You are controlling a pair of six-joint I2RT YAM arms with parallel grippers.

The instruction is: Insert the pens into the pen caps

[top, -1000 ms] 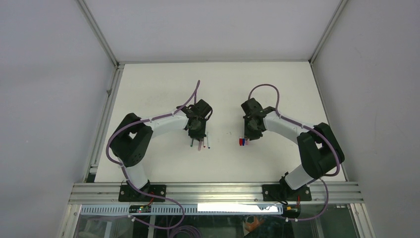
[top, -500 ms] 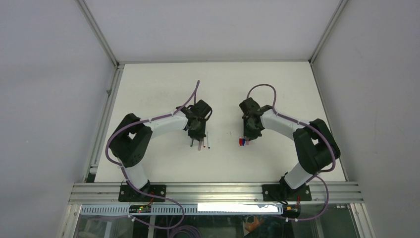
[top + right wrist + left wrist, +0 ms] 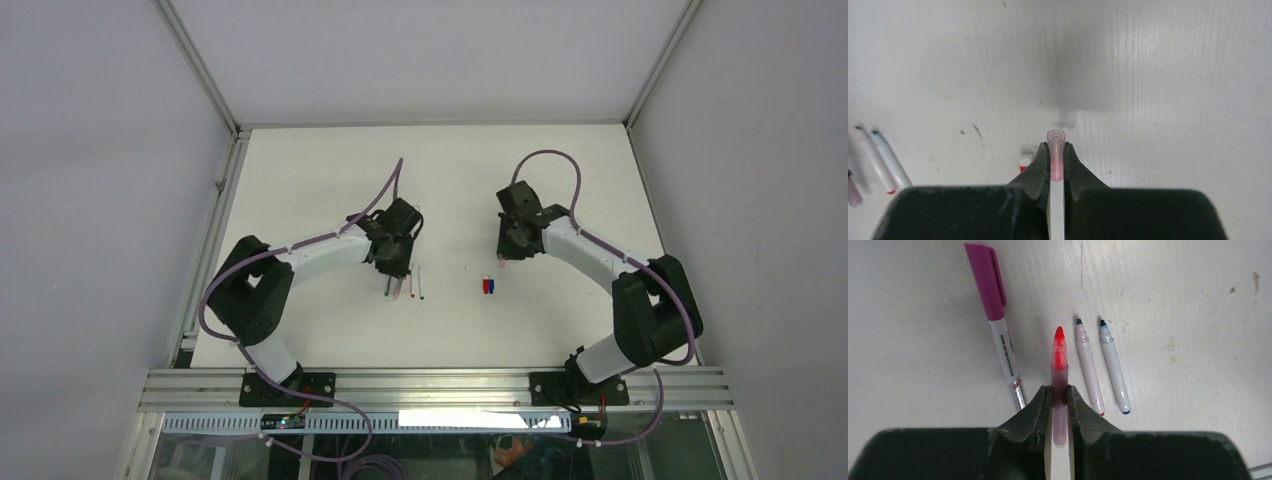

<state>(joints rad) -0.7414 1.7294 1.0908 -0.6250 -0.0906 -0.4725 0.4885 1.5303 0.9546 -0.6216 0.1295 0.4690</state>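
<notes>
Okay, left gripper [image 3: 1060, 390] clenched on red-tipped pen [image 3: 1059, 355], tip out; right gripper [image 3: 1056, 152] clenched on pink cap [image 3: 1056, 137], mouth out, likely raised for mating. Spare pens [image 3: 1088, 367] lie near-left, spare caps [image 3: 487, 286] near-centre.

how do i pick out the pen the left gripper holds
On the white table, find the left gripper. The pen clamped in it has a pinkish barrel and bare red tip; the green-tipped pen, blue-tipped pen and magenta-capped pen lie alongside.
</notes>
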